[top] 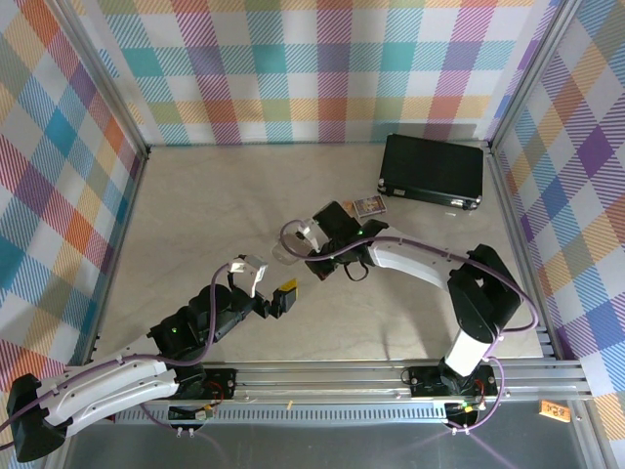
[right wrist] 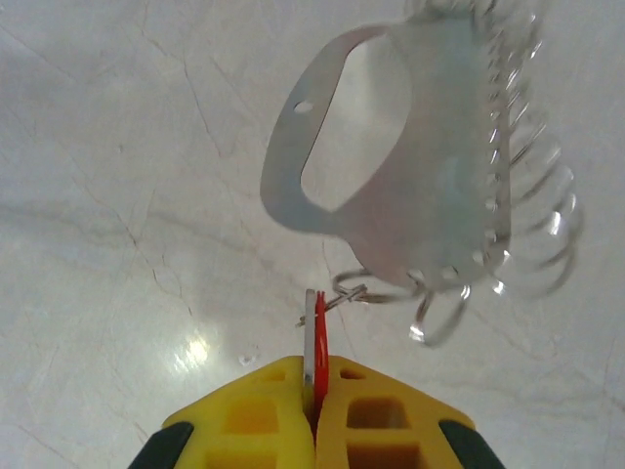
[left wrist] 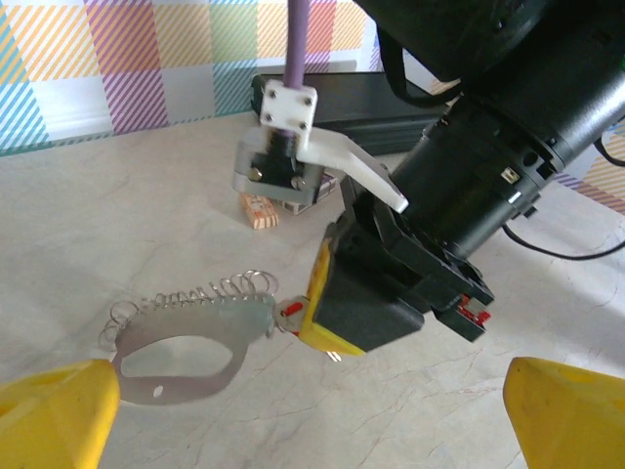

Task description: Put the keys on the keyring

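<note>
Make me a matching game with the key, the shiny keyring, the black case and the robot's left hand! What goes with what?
Things:
1. key
2. keyring
3. black case
4. left hand

Clues:
A. open wide
B. far right corner of the table
C. pinched in the shut right hand
D. silver, with wire loops along one side

Pairs: 1-C, 2-D, 3-B, 4-A
</note>
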